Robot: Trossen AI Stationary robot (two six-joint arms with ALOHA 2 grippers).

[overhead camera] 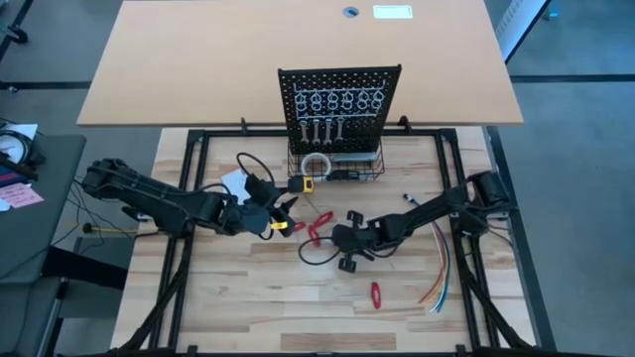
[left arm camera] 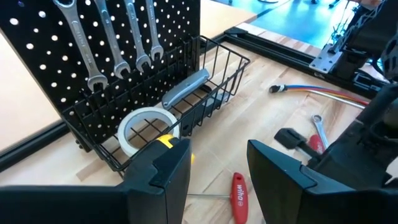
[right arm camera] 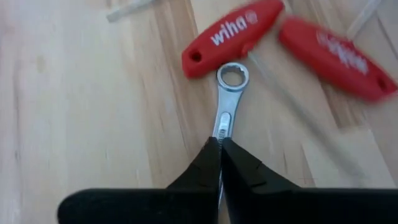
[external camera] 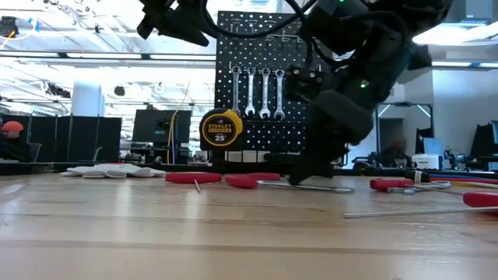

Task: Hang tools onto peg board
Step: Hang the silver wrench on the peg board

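Pinching a slim silver wrench by its shaft, the right hand sits low on the tabletop with fingers closed tight on it; two red-handled tools lie just past the ring end, at ten o'clock. At the right hand's nine o'clock, the left hand hovers half open, gripping nothing. Farthest back, the peg board carries hung wrenches above its wire basket.
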